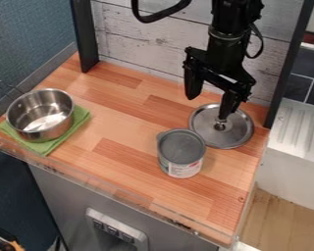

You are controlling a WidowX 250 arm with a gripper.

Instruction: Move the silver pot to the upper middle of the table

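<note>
At the left end of the bench (123,125), the silver pot (40,115) sits upright on a green cloth (82,118). Toward the far right, the gripper (212,97) hangs with its fingers spread above a round metal lid (237,133). Just beside the lid, on its near left side, stands a grey-topped can (180,153).

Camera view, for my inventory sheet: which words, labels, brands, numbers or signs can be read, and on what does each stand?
None can be read.
Label on the tin can: printed, but too small and blurred.
Silver pot: no text discernible.
Metal lid: no text discernible.
</note>
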